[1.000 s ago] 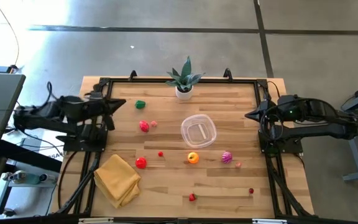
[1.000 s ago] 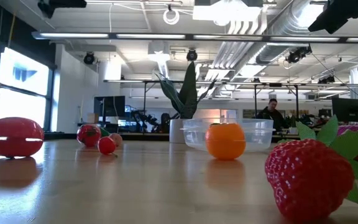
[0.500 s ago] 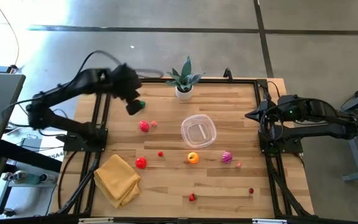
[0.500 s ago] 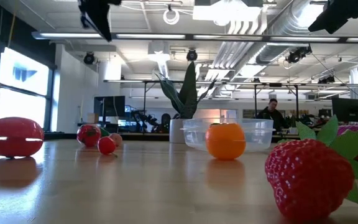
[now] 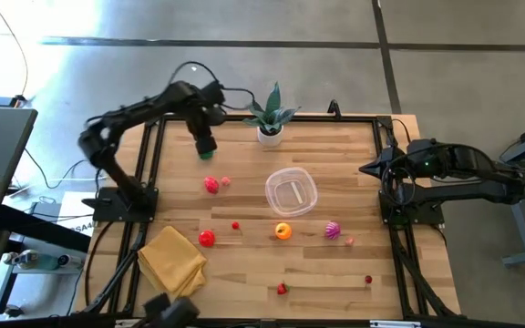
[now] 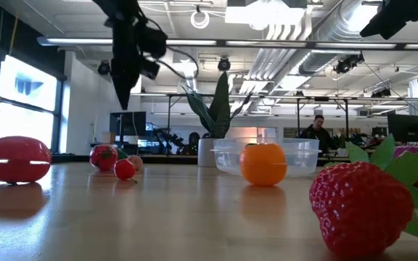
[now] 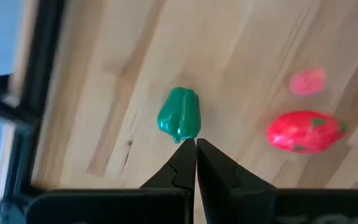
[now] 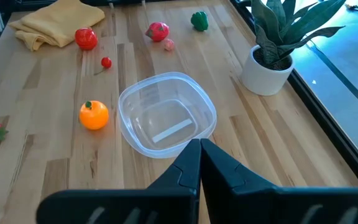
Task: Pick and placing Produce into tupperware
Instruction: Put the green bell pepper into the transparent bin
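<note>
The clear tupperware [image 5: 291, 192] stands open near the table's middle with nothing in it. Produce lies scattered on the wood: a green pepper [image 7: 179, 121] at the far left, a red piece [image 5: 211, 185], an orange [image 5: 283, 231], a magenta piece [image 5: 333, 230] and several small red ones. My left gripper [image 7: 196, 142] is shut and points down, well above the table and over the green pepper [image 5: 209, 156]. It holds nothing. My right gripper [image 8: 199, 144] is shut and waits at the table's right edge, aimed at the tupperware [image 8: 166, 115].
A potted plant [image 5: 270, 118] stands at the far edge, close to the right of my left arm. A folded yellow cloth [image 5: 171, 262] lies at the near left. A black frame [image 5: 153, 137] borders the table. Bare wood lies between the pieces.
My left arm has swung out from its rest at the table's left edge toward the far side. It has tipped from level to pointing down and has come over the green pepper, its fingers staying shut. No produce has moved.
</note>
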